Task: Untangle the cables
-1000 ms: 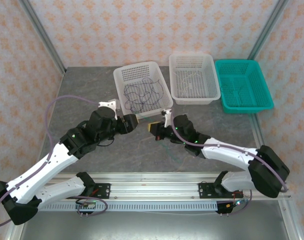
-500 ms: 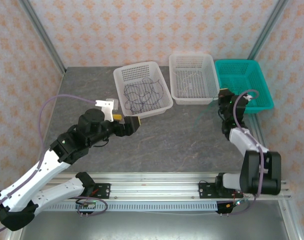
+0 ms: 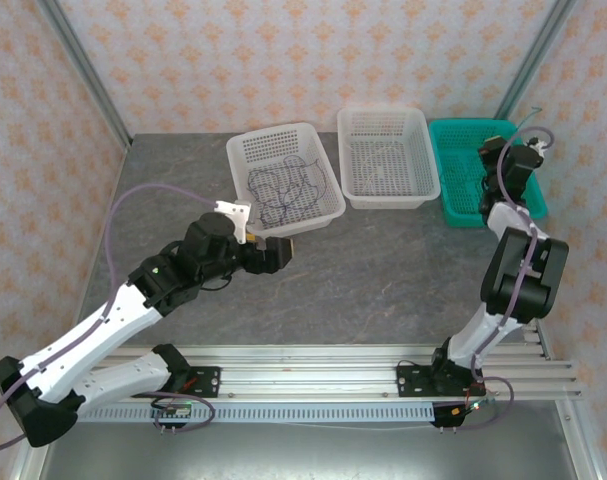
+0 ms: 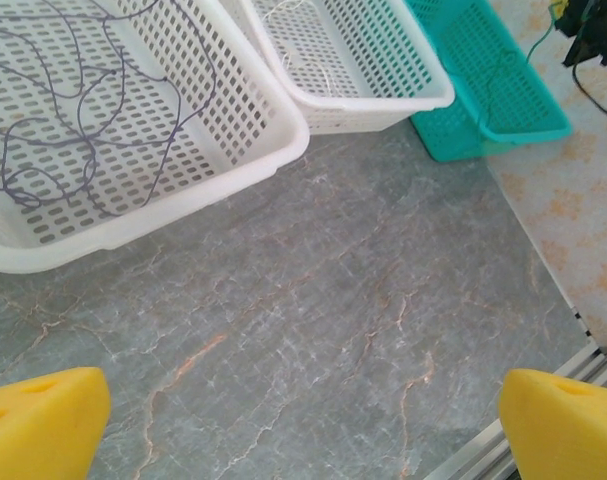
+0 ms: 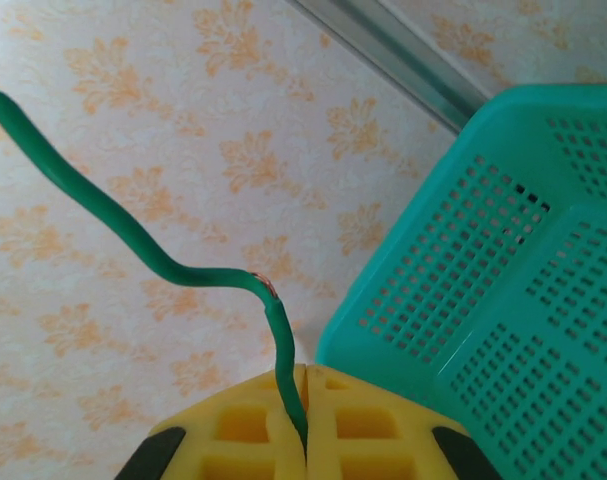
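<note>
Grey marbled table point(image 3: 383, 270) carries three slotted baskets in a row along its far edge, with patterned wallpaper behind them. Toward the far left stands a white basket point(image 3: 273, 131), and the dark purple cable point(image 3: 283, 190) lies looped and crossed over itself on its floor. Just to its right is a second white basket point(image 3: 388, 200), holding a thin white cable point(image 4: 293, 60) that is hard to trace against the plastic. At the far right corner sits the teal basket point(image 3: 461, 210).

The left gripper point(image 3: 280, 250) hovers well above the table just in front of the first white basket's near wall. In the left wrist view its yellow pads point(image 4: 43, 420) sit at opposite lower corners, so the jaws are spread wide with nothing between them.

The right gripper point(image 3: 503, 150) is raised above the teal basket, near the wall. In the right wrist view its yellow pads are pressed together on the teal-green cable point(image 5: 198, 275), which rises from the seam between them and bends away up to the left across the wallpaper. The basket's corner lies just to the right.
</note>
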Motion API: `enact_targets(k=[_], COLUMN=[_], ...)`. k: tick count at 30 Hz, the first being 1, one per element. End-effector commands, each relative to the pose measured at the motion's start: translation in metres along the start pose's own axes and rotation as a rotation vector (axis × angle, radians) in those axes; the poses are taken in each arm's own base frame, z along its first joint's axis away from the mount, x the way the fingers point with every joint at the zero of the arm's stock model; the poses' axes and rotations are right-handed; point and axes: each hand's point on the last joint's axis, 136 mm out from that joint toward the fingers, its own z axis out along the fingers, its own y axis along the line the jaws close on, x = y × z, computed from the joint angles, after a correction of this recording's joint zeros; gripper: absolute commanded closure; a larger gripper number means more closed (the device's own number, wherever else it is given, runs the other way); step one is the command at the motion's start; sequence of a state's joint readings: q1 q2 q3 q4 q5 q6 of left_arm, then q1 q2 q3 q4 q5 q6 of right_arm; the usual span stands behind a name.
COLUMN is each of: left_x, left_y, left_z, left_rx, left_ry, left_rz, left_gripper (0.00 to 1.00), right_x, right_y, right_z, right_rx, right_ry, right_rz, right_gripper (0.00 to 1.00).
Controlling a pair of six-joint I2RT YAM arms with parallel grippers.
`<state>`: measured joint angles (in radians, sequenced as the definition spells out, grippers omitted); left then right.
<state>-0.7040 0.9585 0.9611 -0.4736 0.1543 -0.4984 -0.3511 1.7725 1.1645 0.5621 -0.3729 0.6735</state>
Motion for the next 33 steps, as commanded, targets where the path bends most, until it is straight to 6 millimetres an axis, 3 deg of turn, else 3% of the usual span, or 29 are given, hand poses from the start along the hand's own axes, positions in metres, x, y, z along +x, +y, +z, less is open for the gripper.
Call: enact_targets(k=[1, 5, 10, 16, 23, 27, 33], left_x=[-0.003, -0.002, -0.005, -0.003, -0.001, -0.002, -0.004], left_y=[-0.002, -0.004, -0.004, -0.001, 0.002, 0.006, 0.014], left_z=[0.008, 0.017, 0.023, 0.031, 0.04, 0.042, 0.033], left_rx=[0.02, 0.032, 0.018, -0.002, -0.021, -0.044, -0.091], left_ry=[-0.014, -0.017, -0.016, 0.0, 0.013, 0.011, -0.008], left_rz=[0.01, 0.004, 0.009, 0.015, -0.003, -0.012, -0.006], left_gripper=[0.0, 0.0, 0.0, 0.0, 0.0, 0.0, 0.0], right_x=[-0.021, -0.032, -0.009, 0.019, 0.028, 0.027, 0.018], right_y=[0.035, 0.034, -0.004, -0.033, -0.105, -0.123, -0.098], right_z=[0.011, 0.029, 0.051, 0.077, 0.097, 0.095, 0.08], right_rx=[-0.102, -0.072, 0.049, 0.089, 0.448, 0.558, 0.572], right_ry=[-0.028, -0.038, 0.086, 0.222, 0.351, 0.364, 0.357], right_rz=[-0.165, -0.277, -0.42, -0.45, -0.401, -0.359, -0.264], right_gripper=[1.0, 1.0, 1.0, 1.0, 0.98, 0.72, 0.46])
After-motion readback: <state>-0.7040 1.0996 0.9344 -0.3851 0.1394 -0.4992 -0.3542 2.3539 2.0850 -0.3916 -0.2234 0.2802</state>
